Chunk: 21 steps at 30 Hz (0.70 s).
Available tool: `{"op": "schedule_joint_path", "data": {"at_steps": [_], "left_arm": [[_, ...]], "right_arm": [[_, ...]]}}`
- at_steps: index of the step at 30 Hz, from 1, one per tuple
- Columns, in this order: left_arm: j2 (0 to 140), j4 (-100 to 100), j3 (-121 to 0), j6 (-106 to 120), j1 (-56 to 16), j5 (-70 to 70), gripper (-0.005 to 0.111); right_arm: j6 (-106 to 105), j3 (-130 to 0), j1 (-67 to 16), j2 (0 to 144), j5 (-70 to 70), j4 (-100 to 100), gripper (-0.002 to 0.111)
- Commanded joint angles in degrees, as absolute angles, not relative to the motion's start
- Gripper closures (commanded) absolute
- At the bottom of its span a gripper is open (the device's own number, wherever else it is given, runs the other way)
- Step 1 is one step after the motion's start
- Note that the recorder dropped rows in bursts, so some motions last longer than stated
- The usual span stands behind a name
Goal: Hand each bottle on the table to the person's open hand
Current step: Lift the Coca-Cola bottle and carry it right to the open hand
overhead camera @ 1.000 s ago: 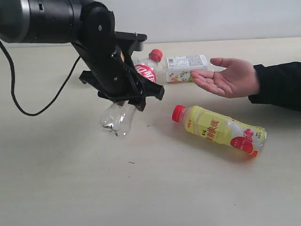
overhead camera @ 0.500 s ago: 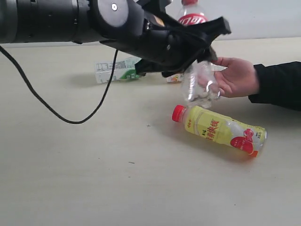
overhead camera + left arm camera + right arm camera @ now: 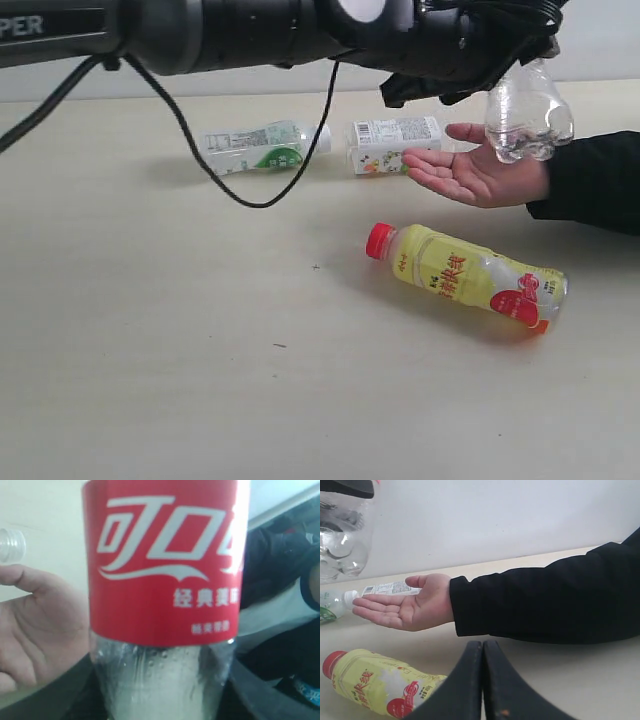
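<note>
the right gripper [image 3: 482, 647] is closed, fingers pressed together; beyond it a hand [image 3: 407, 607] lies palm up, in a black sleeve [image 3: 545, 600]; a yellow bottle [image 3: 375, 682] lies on the table [image 3: 570, 680]; a clear bottle [image 3: 342, 535] hangs in the air near the fingertips.

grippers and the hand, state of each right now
Left gripper: closed on the cola bottle.
Right gripper: shut, empty.
Person's hand: open, palm up, empty.

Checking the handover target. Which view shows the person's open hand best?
The right wrist view: the open hand shows whole, palm up, nothing in front. In the exterior view the held cola bottle overlaps its wrist end. The left wrist view catches only part of the palm beside the bottle.
</note>
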State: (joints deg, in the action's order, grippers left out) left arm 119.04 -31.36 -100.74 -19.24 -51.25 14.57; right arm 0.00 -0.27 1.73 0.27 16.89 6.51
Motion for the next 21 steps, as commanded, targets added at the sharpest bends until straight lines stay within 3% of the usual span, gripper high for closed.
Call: {"op": "schedule_joint_path", "data": {"at_steps": [1,10,21], "left_arm": [[124.4,-24.2,-111.2,-23.7,-51.2,24.9,0.107],[132.8,15.0,-128.6,-51.5,-53.4,53.6,0.107],[136.3,6.9,-132.9,-55.8,-52.0,57.5,0.107]], "right_arm": [[0.0,0.0,2.0,0.0,16.2,6.0,0.108],[0.0,0.0,2.0,0.0,16.2,6.0,0.108],[0.0,0.0,2.0,0.0,16.2,6.0,0.108]]}}
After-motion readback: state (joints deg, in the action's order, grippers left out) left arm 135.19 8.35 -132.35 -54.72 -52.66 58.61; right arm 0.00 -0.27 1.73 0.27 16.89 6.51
